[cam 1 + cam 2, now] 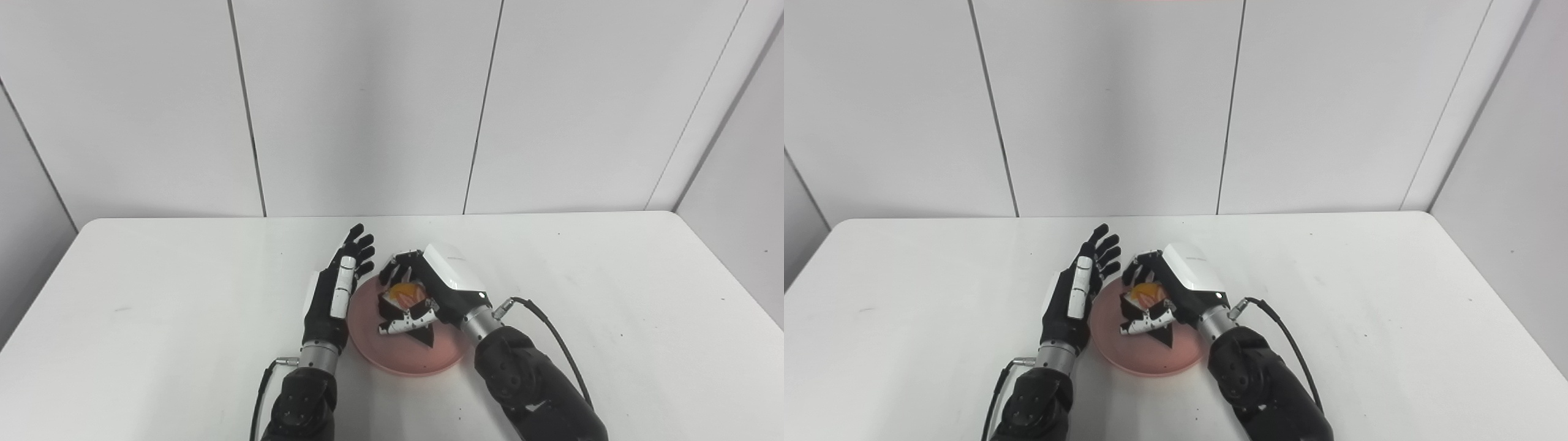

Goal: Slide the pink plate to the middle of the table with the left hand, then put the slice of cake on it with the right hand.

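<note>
the wide white rectangular table (184, 318) is carrying everything, with the round flat pink plate (398, 361) lying near its front middle, between the two arms. the plate is holding the dark-brown wedge slice of cake with orange topping (405, 295); its pointed tip is showing below the thumb, aiming toward the robot, long axis running front to back. the black-and-white right hand (429, 293) is sitting over the plate, fingers and thumb wrapping the cake in a grasp. the black left hand with a white strip (335, 293) is standing edge-on just beside the plate's left rim, fingers straight and apart, gripping nothing; whether it is touching the rim i cannot tell.
</note>
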Motion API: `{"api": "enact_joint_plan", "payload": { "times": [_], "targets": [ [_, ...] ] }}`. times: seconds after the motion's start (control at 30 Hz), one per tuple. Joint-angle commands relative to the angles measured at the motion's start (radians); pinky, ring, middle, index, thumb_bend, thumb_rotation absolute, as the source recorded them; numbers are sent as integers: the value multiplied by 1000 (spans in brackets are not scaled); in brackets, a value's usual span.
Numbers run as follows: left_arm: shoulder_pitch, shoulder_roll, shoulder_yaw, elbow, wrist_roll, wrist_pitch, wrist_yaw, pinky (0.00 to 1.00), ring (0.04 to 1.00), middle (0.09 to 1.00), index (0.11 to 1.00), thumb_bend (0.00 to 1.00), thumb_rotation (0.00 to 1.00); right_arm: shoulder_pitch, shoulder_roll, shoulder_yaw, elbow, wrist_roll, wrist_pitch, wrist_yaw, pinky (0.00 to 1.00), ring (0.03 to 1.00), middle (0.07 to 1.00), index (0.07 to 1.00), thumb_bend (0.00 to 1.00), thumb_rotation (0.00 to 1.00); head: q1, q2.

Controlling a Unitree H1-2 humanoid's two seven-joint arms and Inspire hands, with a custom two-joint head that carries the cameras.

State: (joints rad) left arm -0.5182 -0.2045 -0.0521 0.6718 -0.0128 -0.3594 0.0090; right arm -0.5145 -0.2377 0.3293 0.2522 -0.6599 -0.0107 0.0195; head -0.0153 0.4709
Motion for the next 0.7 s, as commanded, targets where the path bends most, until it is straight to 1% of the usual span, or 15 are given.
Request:
{"api": "enact_joint_plan", "payload": {
  "times": [0.0, 0.07, 0.13, 0.17, 0.2, 0.23, 0.27, 0.3, 0.33, 0.37, 0.43, 0.5, 0.57, 0.67],
  "targets": [
    [78, 3, -6, 60, 1, -21, -13, 895, 908, 900, 889, 659, 1000, -42, -7, -3, -13, -11, -30, -21, 295, 375, 422, 525, 517, 0, 1, 1],
    [82, 4, -8, 53, 6, -19, -7, 897, 909, 901, 889, 659, 1000, -37, -10, -2, -9, -25, -26, -30, 305, 387, 425, 527, 517, 0, 1, 2],
    [88, 5, -11, 42, 17, -12, 3, 879, 900, 893, 882, 658, 1000, -31, -13, -3, -8, -45, -31, -50, 338, 422, 434, 533, 517, 0, 1, 4],
    [92, 4, -12, 36, 20, -8, 7, 873, 899, 891, 880, 658, 1000, -28, -17, -1, -7, -59, -39, -68, 365, 452, 446, 530, 518, 0, 0, 5],
    [95, 0, -8, 27, 13, 2, 9, 878, 900, 890, 877, 657, 1000, -21, -22, 0, -18, -77, -40, -82, 415, 503, 462, 523, 520, 0, -1, 6],
    [98, -3, -4, 21, 8, 10, 10, 874, 895, 884, 872, 659, 1000, -17, -26, 1, -26, -90, -41, -93, 473, 565, 574, 508, 514, 85, -1, 6],
    [99, -5, 0, 20, 4, 10, 11, 873, 894, 883, 871, 659, 1000, -11, -27, -2, -36, -93, -39, -98, 488, 581, 602, 504, 513, 107, -2, 6],
    [100, -6, 1, 20, 5, 10, 13, 867, 890, 881, 869, 653, 1000, -6, -27, -6, -48, -91, -35, -98, 526, 625, 657, 500, 512, 131, -2, 6],
    [99, -5, 1, 21, 8, 8, 12, 864, 889, 880, 869, 652, 1000, -1, -27, -10, -56, -85, -33, -96, 565, 669, 698, 619, 582, 170, -4, 4],
    [99, -4, 1, 24, 9, 4, 9, 866, 891, 882, 871, 650, 1000, 4, -28, -14, -66, -78, -33, -94, 610, 711, 735, 691, 614, 197, -4, 4],
    [97, -2, 0, 31, 9, -5, 4, 871, 898, 888, 875, 648, 1000, 14, -30, -21, -82, -66, -36, -88, 719, 793, 801, 784, 637, 215, -4, 2],
    [95, 0, -2, 35, 10, -14, -1, 878, 901, 893, 880, 646, 1000, 25, -32, -28, -99, -50, -37, -80, 771, 838, 838, 830, 646, 259, -4, 2],
    [90, 7, -6, 45, 12, -26, -10, 903, 914, 905, 891, 654, 1000, 36, -33, -37, -120, -12, -39, -59, 841, 906, 898, 880, 654, 329, -3, 3],
    [92, 6, 0, 43, -3, -22, -16, 903, 915, 907, 891, 664, 1000, 46, -37, -47, -147, 35, -40, -25, 915, 975, 962, 895, 657, 350, -3, 3]
  ]
}}
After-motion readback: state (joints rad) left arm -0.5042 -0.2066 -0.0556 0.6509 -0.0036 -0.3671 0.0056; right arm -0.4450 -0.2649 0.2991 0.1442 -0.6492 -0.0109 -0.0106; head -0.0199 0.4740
